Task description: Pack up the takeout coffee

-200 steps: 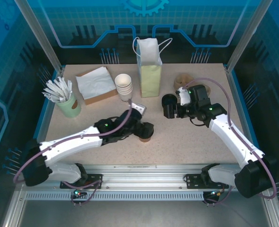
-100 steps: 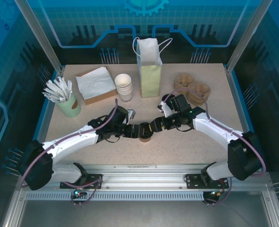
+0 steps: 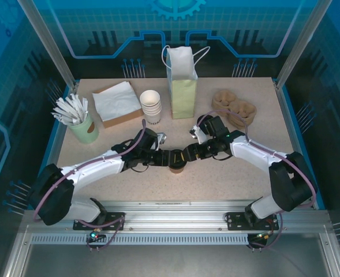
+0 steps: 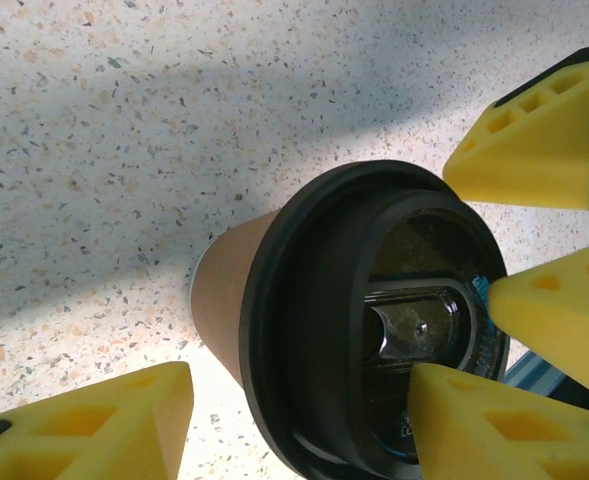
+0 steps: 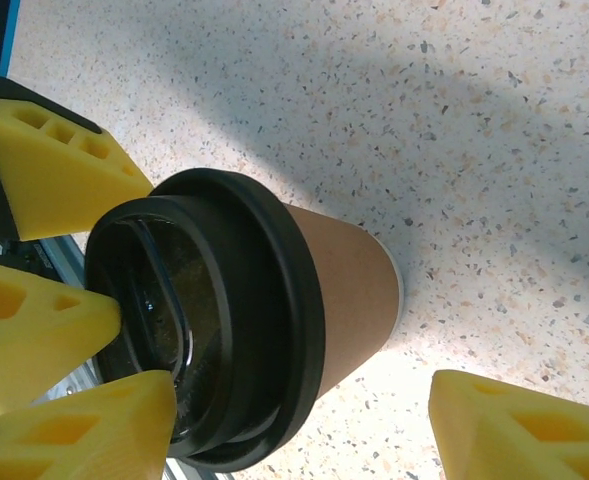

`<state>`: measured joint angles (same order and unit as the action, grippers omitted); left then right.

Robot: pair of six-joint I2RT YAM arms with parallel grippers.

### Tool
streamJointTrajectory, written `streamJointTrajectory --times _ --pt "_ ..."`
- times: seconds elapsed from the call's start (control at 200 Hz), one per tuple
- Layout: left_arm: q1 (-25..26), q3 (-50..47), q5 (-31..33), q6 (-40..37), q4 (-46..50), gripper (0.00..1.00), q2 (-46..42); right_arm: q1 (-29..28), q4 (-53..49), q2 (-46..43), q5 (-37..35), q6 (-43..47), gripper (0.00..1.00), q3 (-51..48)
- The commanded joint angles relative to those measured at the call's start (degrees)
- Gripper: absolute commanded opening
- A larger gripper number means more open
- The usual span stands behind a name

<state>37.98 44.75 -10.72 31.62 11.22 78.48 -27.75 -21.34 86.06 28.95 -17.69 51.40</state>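
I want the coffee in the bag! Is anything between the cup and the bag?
Nothing that shows. Only bare table lies between the cup and the bag. The white cups stand left of that path.

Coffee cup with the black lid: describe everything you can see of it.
The cup is small, with a tapered brown paper body, a pale bottom edge and a glossy black plastic lid. The lid is seated, with a raised rim and a sunken centre holding a sip slot. The cup stands upright on the speckled table between the left gripper and the right gripper. Their yellow foam fingers crowd the lid from both sides, but I can't tell whether they touch it.
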Motion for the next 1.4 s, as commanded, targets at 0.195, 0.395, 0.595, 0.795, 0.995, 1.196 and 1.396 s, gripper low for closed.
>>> streamJointTrajectory --times 0.195,0.395,0.595,0.795,0.995,1.196,1.396 --pt "-0.5 -6.3 1.8 0.4 0.5 0.52 1.6 -0.5 -1.0 1.8 -3.0 1.3 0.59 -3.1" --pt "-0.5 -11.7 2.2 2.3 -1.0 0.50 1.2 -0.5 -0.2 2.2 -4.8 1.1 0.56 -6.0" --pt "-0.4 -12.5 2.2 3.3 -2.6 0.49 2.0 -0.5 0.4 2.6 -4.8 0.8 0.54 -5.7" --pt "-0.4 -7.4 1.3 3.8 -3.1 0.55 0.5 -0.5 -2.1 0.4 -3.5 0.7 0.57 -1.3" --pt "-0.4 -3.0 1.0 4.4 -3.1 0.65 -0.2 -0.4 -3.2 -1.3 -1.5 -0.4 0.66 3.7" --pt "-0.4 0.2 1.4 3.8 -1.3 0.71 -1.0 -0.3 -5.2 -2.3 -1.5 0.1 0.70 6.7" --pt "-0.4 2.0 3.5 1.9 -2.3 0.81 -3.5 0.2 -9.4 -5.2 -7.6 2.5 0.71 9.9"
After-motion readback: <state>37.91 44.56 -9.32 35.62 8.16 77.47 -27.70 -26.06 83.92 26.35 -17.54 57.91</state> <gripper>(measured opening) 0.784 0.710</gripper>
